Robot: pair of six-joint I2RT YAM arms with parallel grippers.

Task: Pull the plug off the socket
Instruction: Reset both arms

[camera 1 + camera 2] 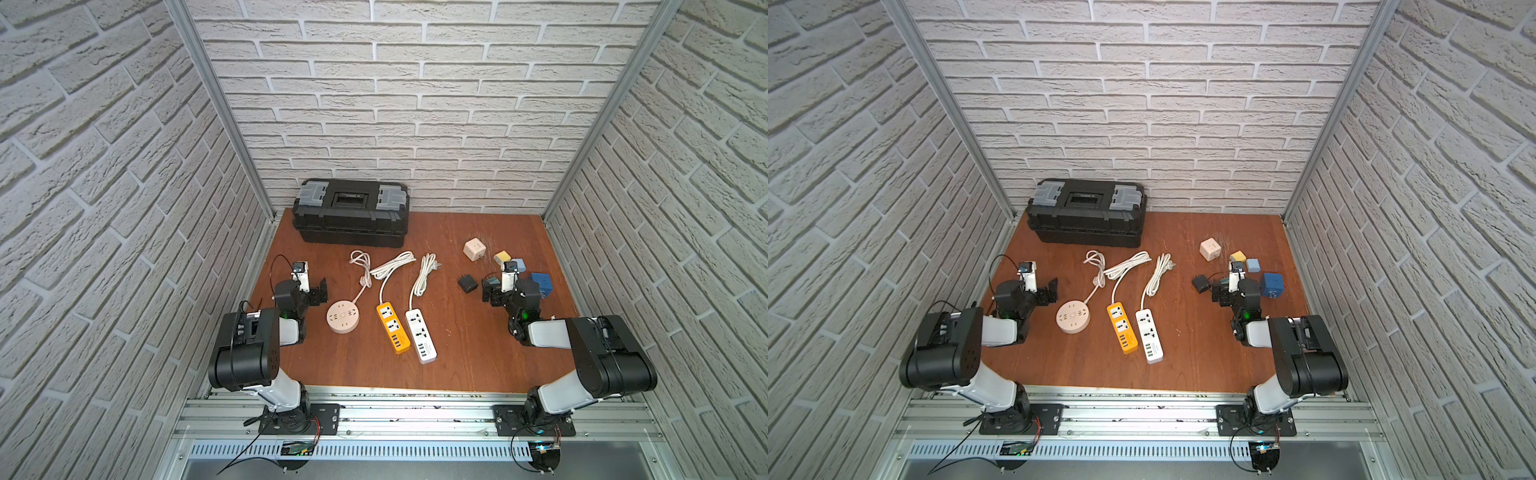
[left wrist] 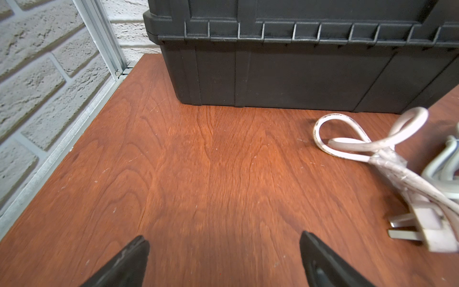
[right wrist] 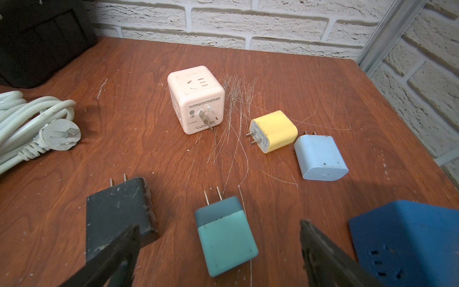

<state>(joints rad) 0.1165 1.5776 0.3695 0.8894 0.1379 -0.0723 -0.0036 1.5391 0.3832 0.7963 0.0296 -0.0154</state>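
Observation:
Three power strips lie mid-table in both top views: a round beige one [image 1: 343,316], an orange one [image 1: 393,328] and a white one [image 1: 420,335], their sockets bare. Their cord plugs [image 3: 60,135] lie loose on the wood. My right gripper [image 3: 219,223] stands open low over a teal plug [image 3: 226,238] that lies flat between its fingers, untouched. A black plug [image 3: 116,211] lies on one side and a dark blue cube socket [image 3: 409,238] on the other. My left gripper [image 2: 223,237] is open over bare wood, left of the round strip.
A black toolbox [image 1: 351,212] stands against the back wall. A beige cube socket [image 3: 196,99], a yellow plug [image 3: 275,130] and a light blue plug [image 3: 320,156] lie beyond the right gripper. Bundled white cords [image 1: 392,266] lie behind the strips. Brick walls close three sides.

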